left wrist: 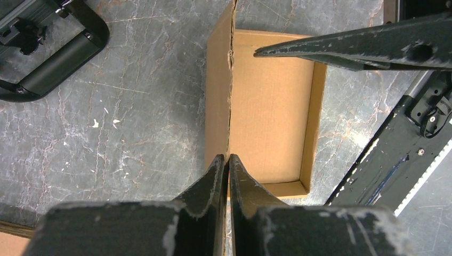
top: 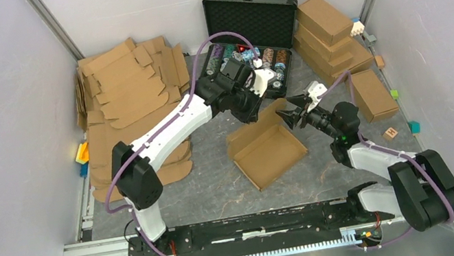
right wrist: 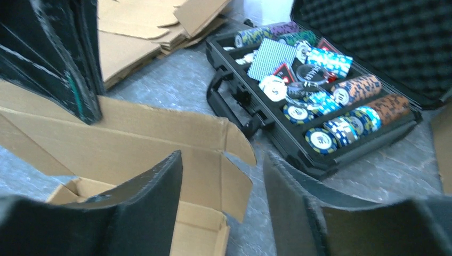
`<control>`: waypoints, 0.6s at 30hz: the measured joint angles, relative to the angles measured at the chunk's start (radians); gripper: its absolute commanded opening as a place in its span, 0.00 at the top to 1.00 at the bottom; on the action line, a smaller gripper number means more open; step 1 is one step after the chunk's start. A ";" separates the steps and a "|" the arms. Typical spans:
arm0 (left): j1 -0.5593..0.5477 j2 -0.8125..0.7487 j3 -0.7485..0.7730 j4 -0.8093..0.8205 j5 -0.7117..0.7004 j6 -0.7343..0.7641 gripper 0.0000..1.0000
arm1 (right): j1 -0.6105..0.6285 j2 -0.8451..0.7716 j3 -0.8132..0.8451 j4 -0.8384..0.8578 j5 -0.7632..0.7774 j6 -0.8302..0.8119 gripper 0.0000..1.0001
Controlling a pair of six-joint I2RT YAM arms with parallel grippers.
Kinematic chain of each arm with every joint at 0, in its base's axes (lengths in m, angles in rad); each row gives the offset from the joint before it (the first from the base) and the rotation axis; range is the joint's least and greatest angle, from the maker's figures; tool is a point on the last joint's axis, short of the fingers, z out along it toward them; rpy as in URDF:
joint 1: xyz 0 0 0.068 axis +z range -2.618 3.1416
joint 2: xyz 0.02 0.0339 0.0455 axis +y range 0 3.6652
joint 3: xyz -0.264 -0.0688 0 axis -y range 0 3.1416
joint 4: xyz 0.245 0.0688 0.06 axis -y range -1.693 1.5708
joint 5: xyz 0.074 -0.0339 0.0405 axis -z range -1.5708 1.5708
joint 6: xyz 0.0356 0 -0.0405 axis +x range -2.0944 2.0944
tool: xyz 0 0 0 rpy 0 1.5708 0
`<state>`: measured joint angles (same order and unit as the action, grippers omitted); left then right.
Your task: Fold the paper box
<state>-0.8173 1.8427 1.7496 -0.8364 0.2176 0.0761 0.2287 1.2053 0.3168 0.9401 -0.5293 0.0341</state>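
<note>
The paper box [top: 270,152] sits mid-table as a shallow brown tray with its lid [top: 257,125] standing upright along the far side. My left gripper [top: 255,113] is shut on the lid's top edge; in the left wrist view its fingertips [left wrist: 228,160] pinch that edge above the tray floor [left wrist: 272,106]. My right gripper [top: 284,117] is at the lid's right end, jaws open. In the right wrist view the lid's side flap [right wrist: 237,181] lies between the right gripper's [right wrist: 221,170] two fingers, touching neither.
Flat cardboard blanks [top: 130,109] are piled at the back left. An open black case of poker chips [top: 253,54] lies just behind the box. Finished brown boxes [top: 330,34] are stacked at the back right. Small coloured blocks [top: 391,134] lie on the right.
</note>
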 measured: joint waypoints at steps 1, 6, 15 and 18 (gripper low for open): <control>-0.004 0.000 0.000 0.000 -0.002 0.000 0.88 | 0.000 -0.006 -0.008 -0.009 0.010 0.003 0.24; -0.018 0.001 0.000 0.000 -0.007 0.000 0.89 | 0.000 0.005 -0.021 -0.044 0.040 -0.005 0.07; -0.021 0.001 0.000 -0.001 -0.008 0.000 0.91 | 0.000 0.127 0.008 -0.066 0.037 -0.029 0.45; -0.023 0.007 0.006 -0.002 -0.008 0.000 0.92 | 0.000 0.116 0.006 -0.066 0.034 -0.022 0.55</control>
<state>-0.8406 1.8496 1.7554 -0.8379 0.2092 0.0761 0.2291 1.3216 0.3233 0.8745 -0.4957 0.0124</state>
